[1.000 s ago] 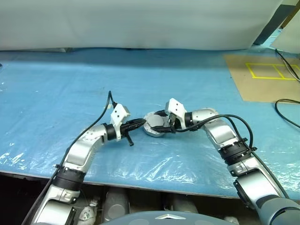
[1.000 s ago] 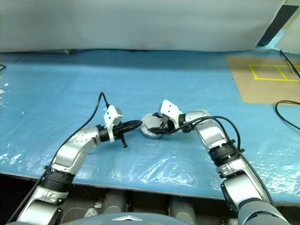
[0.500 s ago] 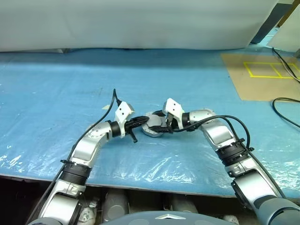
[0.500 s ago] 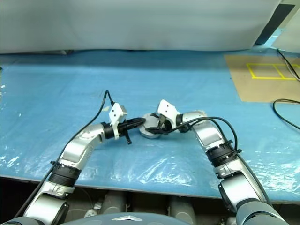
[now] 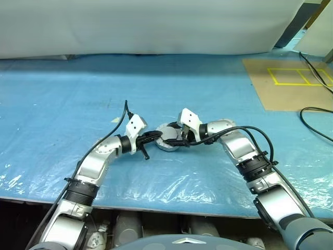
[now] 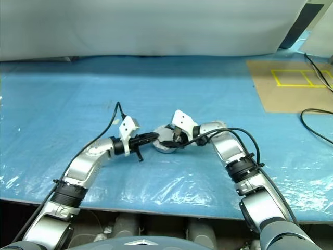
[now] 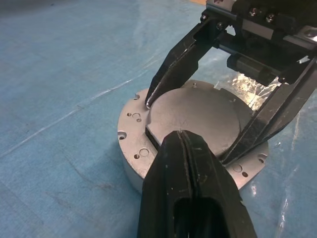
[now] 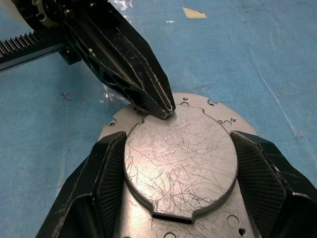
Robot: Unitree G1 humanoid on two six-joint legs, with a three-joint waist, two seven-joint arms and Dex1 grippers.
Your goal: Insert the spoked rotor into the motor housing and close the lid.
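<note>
Motor housing [image 5: 167,141] sits on the blue sheet [image 5: 62,104] near mid-table, between the two arms, its lid [image 8: 181,161] closed flat on top, scratched grey face up. Right gripper [image 8: 181,168] straddles the raised disc, fingers [image 8: 106,173] spread wide and pressed against its opposite edges. Left gripper [image 7: 185,148] pinched together, tips resting at the lid's rim on the side away from the right arm. Brown board with yellow tape [image 5: 294,83] lies far right

Blue plastic-covered table [image 5: 62,104], white curtain [image 5: 156,26] behind, brown board [image 5: 291,88] alongside.
</note>
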